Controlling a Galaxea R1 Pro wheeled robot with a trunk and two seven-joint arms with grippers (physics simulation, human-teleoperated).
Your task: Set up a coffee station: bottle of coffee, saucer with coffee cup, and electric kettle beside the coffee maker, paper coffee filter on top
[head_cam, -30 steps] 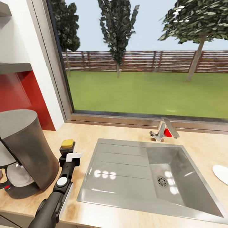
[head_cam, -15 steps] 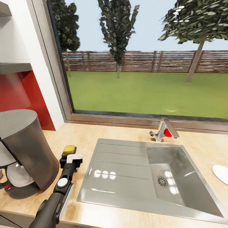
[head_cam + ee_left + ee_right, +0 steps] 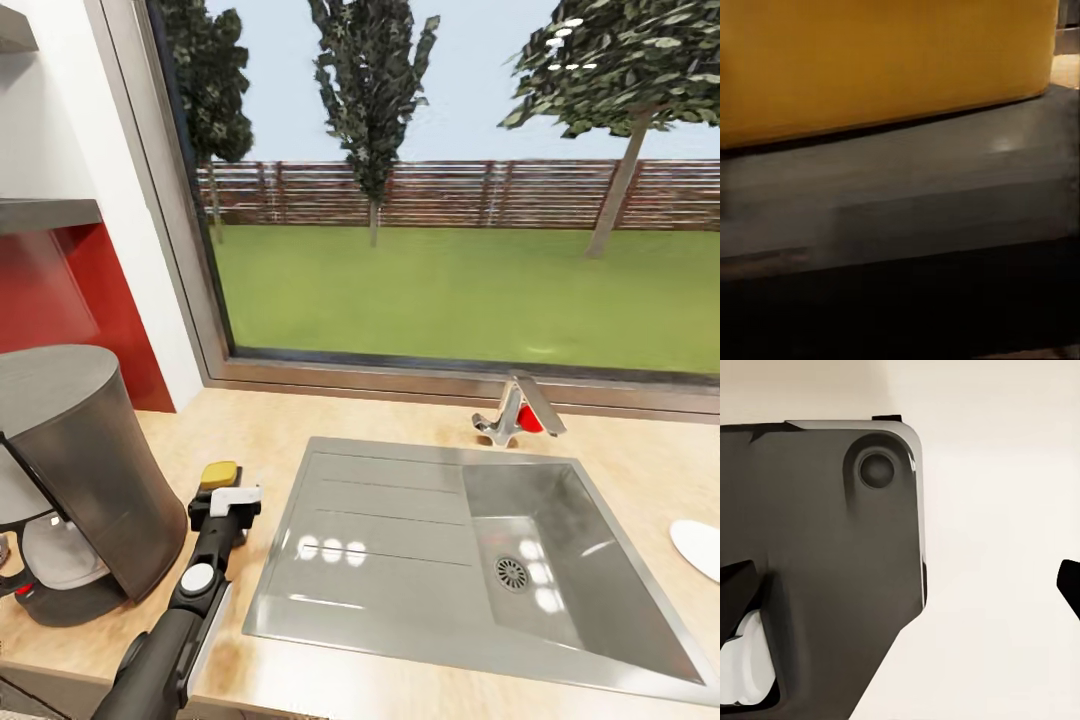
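The coffee maker [image 3: 70, 480] stands at the left end of the light-wood kitchen countertop [image 3: 400, 415]. Just to its right my left gripper [image 3: 222, 492] is shut on the bottle of coffee [image 3: 219, 474], whose yellow cap shows above the fingers, low over the counter. In the left wrist view the yellow cap [image 3: 877, 60] and the dark bottle body [image 3: 900, 225] are pressed close to the camera. The kitchen shelf [image 3: 45, 213] tops the red wall panel at the left. A flat white saucer [image 3: 698, 548] lies at the counter's right edge. In the right wrist view my right gripper [image 3: 900, 585] stands open.
An inset steel sink [image 3: 450, 540] with a drainboard fills the counter's middle, a faucet [image 3: 518, 410] behind it. A wide window [image 3: 450, 200] backs the counter. Bare wood lies between the coffee maker and the sink. A dark grey robot part [image 3: 817, 555] shows in the right wrist view.
My left gripper has lowered the bottle of coffee toward the counter beside the coffee maker; the yellow cap sits lower than a second ago. The rest stays put.
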